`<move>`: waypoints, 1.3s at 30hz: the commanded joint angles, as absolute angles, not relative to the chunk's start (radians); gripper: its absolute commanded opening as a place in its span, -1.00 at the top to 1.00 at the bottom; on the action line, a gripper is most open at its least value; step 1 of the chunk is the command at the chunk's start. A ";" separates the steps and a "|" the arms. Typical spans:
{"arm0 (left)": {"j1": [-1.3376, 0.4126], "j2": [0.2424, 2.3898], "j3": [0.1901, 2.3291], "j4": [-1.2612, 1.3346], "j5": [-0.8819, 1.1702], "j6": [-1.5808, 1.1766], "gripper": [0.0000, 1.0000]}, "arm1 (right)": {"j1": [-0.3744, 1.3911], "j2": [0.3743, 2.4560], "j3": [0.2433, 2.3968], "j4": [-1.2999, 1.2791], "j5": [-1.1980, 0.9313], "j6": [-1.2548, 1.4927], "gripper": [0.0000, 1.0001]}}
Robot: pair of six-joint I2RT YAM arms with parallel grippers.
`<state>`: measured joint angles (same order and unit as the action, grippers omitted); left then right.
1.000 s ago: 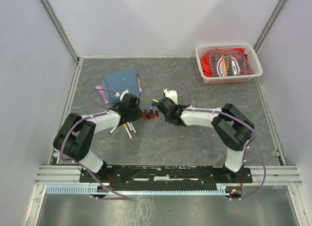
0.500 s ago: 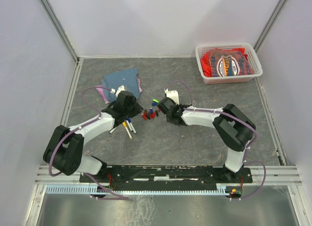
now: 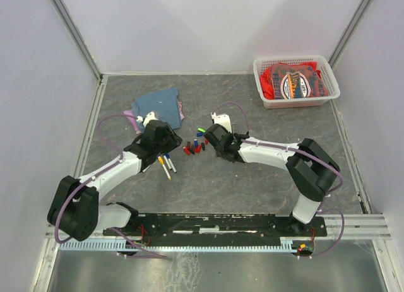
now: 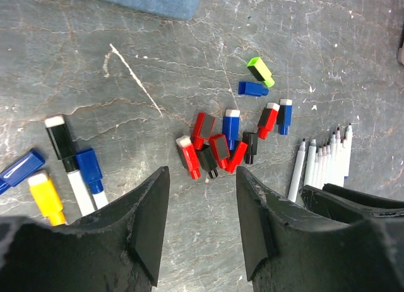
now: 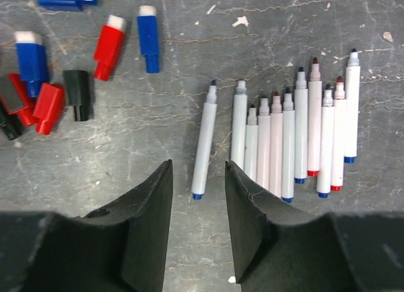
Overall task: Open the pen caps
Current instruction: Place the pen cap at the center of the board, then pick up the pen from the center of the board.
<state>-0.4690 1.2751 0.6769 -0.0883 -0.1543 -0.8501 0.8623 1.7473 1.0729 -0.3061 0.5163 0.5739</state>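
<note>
1. The left gripper (image 4: 202, 197) is holding its fingers spread, gripping nothing; the loose pen caps (image 4: 218, 147) are lying heaped at its twelve o'clock.
2. The right gripper (image 5: 198, 172), pinched shut a second ago, is now spreading over a bare barrel (image 5: 204, 140), with the uncapped row (image 5: 290, 140) at two o'clock.
3. Likely another pen is done; capped pens (image 4: 69, 159) are waiting at the left gripper's nine o'clock.

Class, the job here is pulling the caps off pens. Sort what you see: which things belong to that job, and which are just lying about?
Belongs to the job: loose pen caps; uncapped pens; capped pens.
Just lying about: blue cloth; white basket.
</note>
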 commanded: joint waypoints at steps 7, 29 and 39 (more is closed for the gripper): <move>-0.401 1.092 0.609 -0.118 -0.192 -0.856 -0.12 | 1.010 1.735 1.237 -0.305 0.519 0.532 0.09; -0.256 0.832 0.455 -0.191 -0.212 -0.896 0.02 | 1.157 2.111 1.606 -0.315 0.356 0.561 0.13; -0.251 0.820 0.442 -0.191 -0.213 -0.894 0.05 | 1.159 2.157 1.632 -0.344 0.386 0.565 0.14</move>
<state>-0.2565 0.8387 0.4465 -0.2020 -0.1856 -0.8547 1.1522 2.1426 1.5841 -0.3321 0.3607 0.5564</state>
